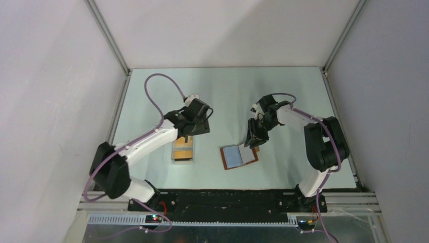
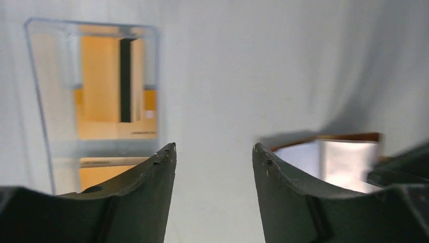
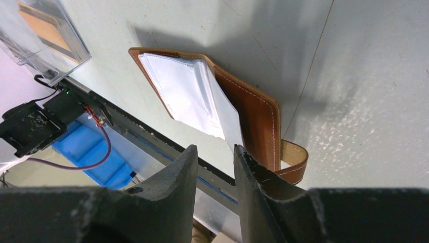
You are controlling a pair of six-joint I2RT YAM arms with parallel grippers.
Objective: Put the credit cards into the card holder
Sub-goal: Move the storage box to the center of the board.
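The left gripper [image 2: 213,147] fills the foreground of its wrist view, its dark fingers [image 2: 146,177] spread well apart with nothing between them. Beyond them, at upper left, credit cards [image 2: 101,76] lie in a clear plastic box [image 2: 43,101].

In the right wrist view the right gripper [image 3: 215,148] is narrowly parted and empty, beside the opened card holder [image 3: 253,106] and its snap tab [image 3: 296,162].

From above, the card holder lies flat on the table [image 1: 283,101], with the box to its left.

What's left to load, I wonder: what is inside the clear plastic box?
Orange-gold credit cards lie inside the clear plastic box, one showing a dark stripe. They overlap, so their count and any underneath are hidden.
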